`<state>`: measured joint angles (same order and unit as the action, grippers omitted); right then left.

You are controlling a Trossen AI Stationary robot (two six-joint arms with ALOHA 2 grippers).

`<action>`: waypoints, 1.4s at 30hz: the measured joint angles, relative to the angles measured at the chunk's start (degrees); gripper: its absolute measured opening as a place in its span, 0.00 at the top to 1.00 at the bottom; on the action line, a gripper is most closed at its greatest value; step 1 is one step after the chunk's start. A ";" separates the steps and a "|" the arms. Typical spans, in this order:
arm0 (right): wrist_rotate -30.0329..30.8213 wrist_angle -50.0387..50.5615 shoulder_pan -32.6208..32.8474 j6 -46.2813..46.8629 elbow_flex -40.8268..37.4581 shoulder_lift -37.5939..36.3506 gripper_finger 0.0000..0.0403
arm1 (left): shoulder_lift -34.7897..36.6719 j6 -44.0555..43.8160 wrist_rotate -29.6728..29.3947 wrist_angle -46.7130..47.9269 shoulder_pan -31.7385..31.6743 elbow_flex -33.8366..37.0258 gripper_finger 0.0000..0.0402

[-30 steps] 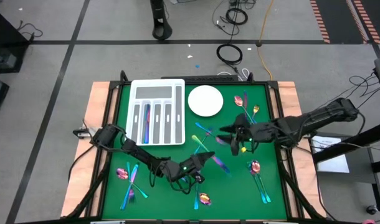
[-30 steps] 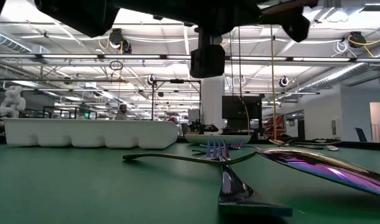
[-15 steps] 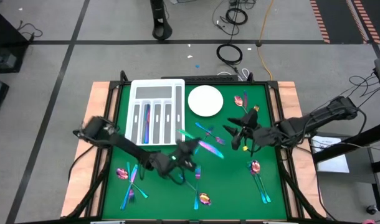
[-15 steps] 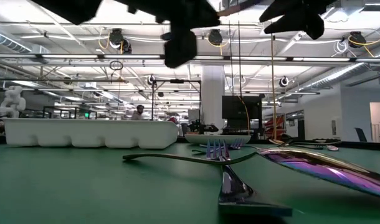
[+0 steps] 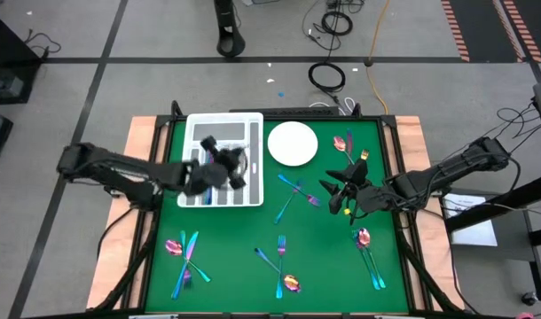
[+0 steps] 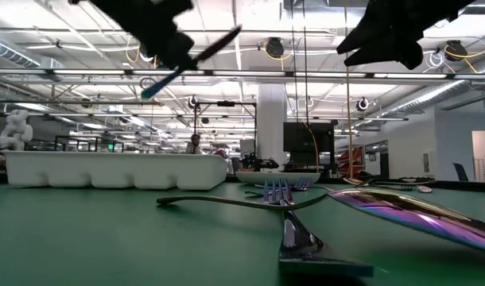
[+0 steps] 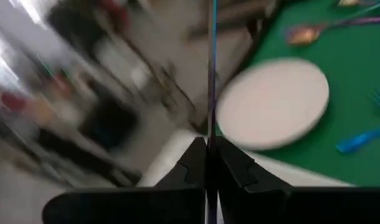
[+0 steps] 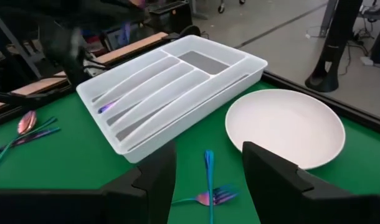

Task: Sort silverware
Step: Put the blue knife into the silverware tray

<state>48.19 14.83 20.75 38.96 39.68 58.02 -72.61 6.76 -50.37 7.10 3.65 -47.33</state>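
High view: the left gripper (image 5: pixel 224 167) has swung from the lower centre of the green table (image 5: pixel 333 266), where it was a second ago, up to the white divided plastic tray with grey slots (image 5: pixel 253 124) at upper left. It now sits over the tray's middle slots, clamped on a thin iridescent metal utensil (image 5: pixel 238 180) whose kind I cannot tell. The pick is done and the piece has reached its destination; by my reading only the drop into a slot remains. One piece (image 5: pixel 209 165) already lies in a slot. The right gripper (image 5: pixel 340 197) waits at centre right with its fingers spread and nothing in them, having drifted slightly rightward. The rest of the silverware (image 5: pixel 184 257) stays scattered: groups of two or three at lower left, lower centre, lower right, upper right, and beside the round white plate (image 5: pixel 293 143).

Low view: the left gripper (image 6: pixel 164 44) is at upper left, the slim utensil (image 6: pixel 196 56) slanting out of it, above the tray's white wall (image 6: pixel 115 168). Half a second ago it was nearer the top centre. A fork (image 6: pixel 276 191) lies in the foreground.

Left wrist view: the closed fingers (image 7: pixel 193 163) pinch the utensil (image 7: pixel 212 56) edge-on, with the plate (image 7: pixel 274 102) beyond; the rest is blurred by motion.

Right wrist view: the parted fingers (image 8: pixel 274 174) frame a blue-handled fork (image 8: pixel 209 171) lying between tray (image 8: pixel 171 81) and plate (image 8: pixel 283 127).
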 joint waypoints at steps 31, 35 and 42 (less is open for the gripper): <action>-2.15 -0.59 0.01 -3.92 -0.04 0.00 0.57 | 8.01 -63.67 32.29 43.70 -19.77 0.48 0.96; -2.15 -1.21 -0.02 -5.30 -0.04 0.00 0.57 | 8.66 -71.71 33.98 44.49 -18.51 3.19 0.96; -2.19 -1.94 0.00 -7.72 -0.04 -0.28 0.57 | 8.62 -78.45 34.37 39.14 -16.90 7.92 0.96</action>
<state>46.00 12.89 20.75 31.23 39.64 57.74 -63.99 -71.69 -16.01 46.24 -13.25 -39.42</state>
